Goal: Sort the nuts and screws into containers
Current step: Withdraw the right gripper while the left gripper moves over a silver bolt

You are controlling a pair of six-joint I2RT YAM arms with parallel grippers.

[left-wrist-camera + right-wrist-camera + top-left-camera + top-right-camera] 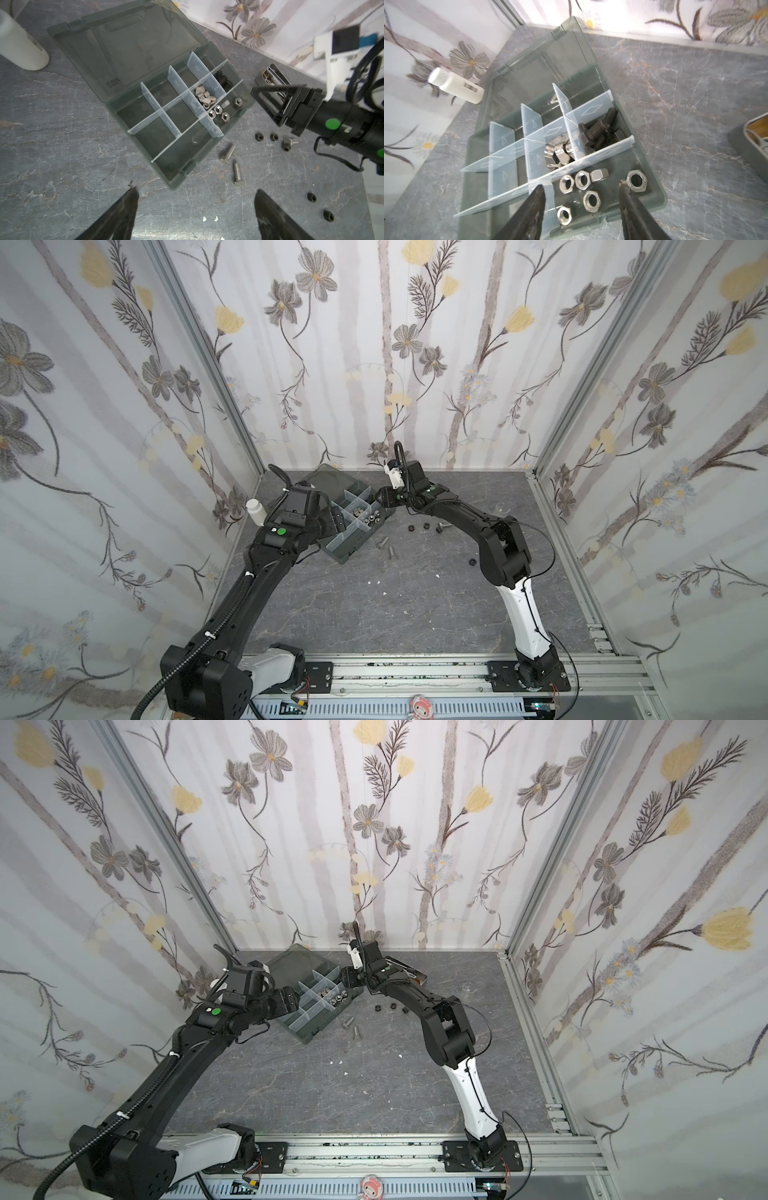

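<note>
The dark grey organizer box (338,551) lies open at the back left, its containers divided by translucent walls (544,133). My right gripper (581,185) hangs open just above the end container, where several silver nuts (591,200) lie. Black screws (600,129) fill the container beside it, and silver wing-shaped pieces (560,153) the one after. My left gripper (196,190) is open and holds nothing, above bare table by the box's near corner. Two silver screws (228,153) lie on the table beside the box. Black nuts (259,136) and a small silver screw (293,142) lie further right.
A white bottle (256,510) stands left of the box by the wall. A metal tin (405,969) sits behind my right arm. A small clear cup (500,510) stands at the back right. More black nuts (312,197) and white crumbs (378,582) dot the table.
</note>
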